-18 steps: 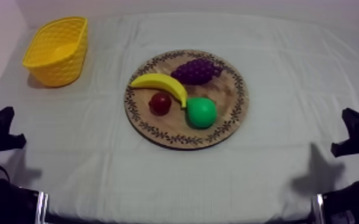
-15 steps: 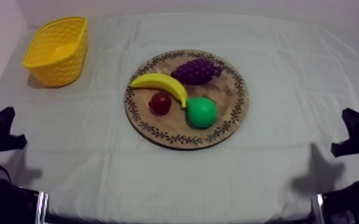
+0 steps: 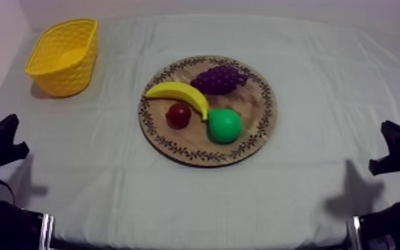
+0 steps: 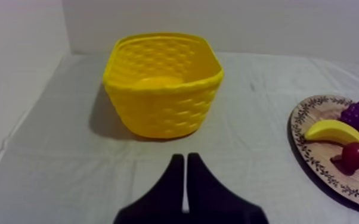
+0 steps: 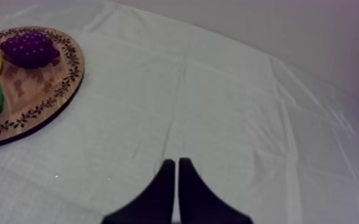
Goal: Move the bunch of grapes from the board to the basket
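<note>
Before the yellow basket [image 4: 164,113], left gripper [image 4: 185,156] sits closed, empty; right gripper [image 5: 176,161] likewise, grapes [image 5: 30,49] farther off.

A grey-white cloth [image 3: 322,80] covers the bench. It is creased in a few long folds and runs back to a pale wall [image 4: 217,24]. Towards the middle lies a curved yellow banana [image 3: 179,93], one tip pointing to the left side and the other coming down just beside a green pear [image 3: 224,125]. A small red fruit [image 3: 178,115] sits in the hollow of the banana's curve on the near side, close under it. It is near the pear but apart from it.
</note>
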